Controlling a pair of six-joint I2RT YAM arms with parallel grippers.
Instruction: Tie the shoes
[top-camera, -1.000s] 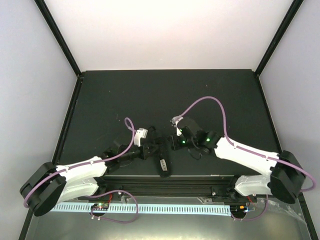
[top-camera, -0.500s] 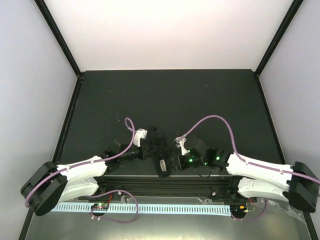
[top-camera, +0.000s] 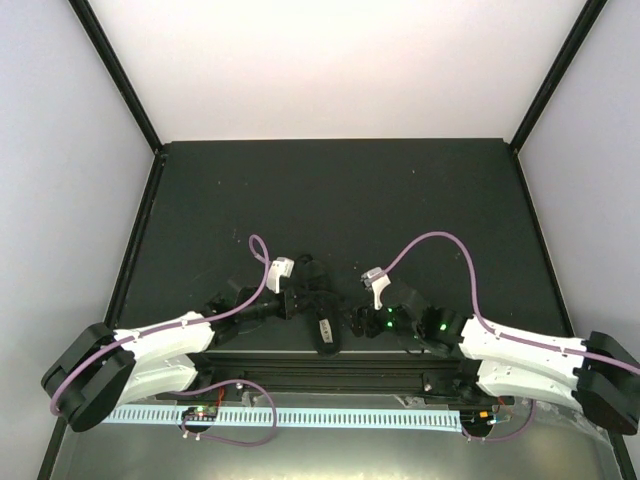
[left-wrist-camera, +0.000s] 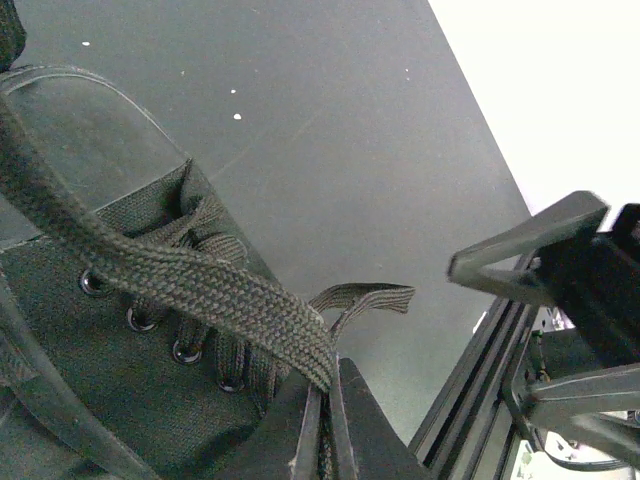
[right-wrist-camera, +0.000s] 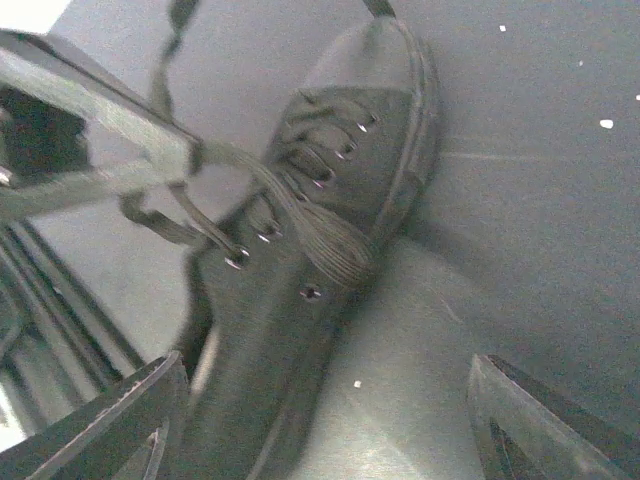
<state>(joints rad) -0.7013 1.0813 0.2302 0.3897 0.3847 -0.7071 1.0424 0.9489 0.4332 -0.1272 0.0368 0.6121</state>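
Black shoe (right-wrist-camera: 300, 330), black woven laces (left-wrist-camera: 200, 285), dark grey table (top-camera: 400, 190), purple cables (top-camera: 440, 240).

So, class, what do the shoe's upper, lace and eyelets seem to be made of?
The upper looks like matte black canvas; its weave shows. The lace seems flat woven textile, with herringbone ribs, fibre unclear. The eyelets are probably metal: they glint.

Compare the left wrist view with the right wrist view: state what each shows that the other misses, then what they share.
Left wrist only: the pinch point seen from behind the left pincer.
Right wrist only: the view out between the right pincer's fingers.
Both: the left pincer shut on the flat lace, the right pincer open and gripping nothing, and the black shoe with its metal eyelets, resting on the dark table.
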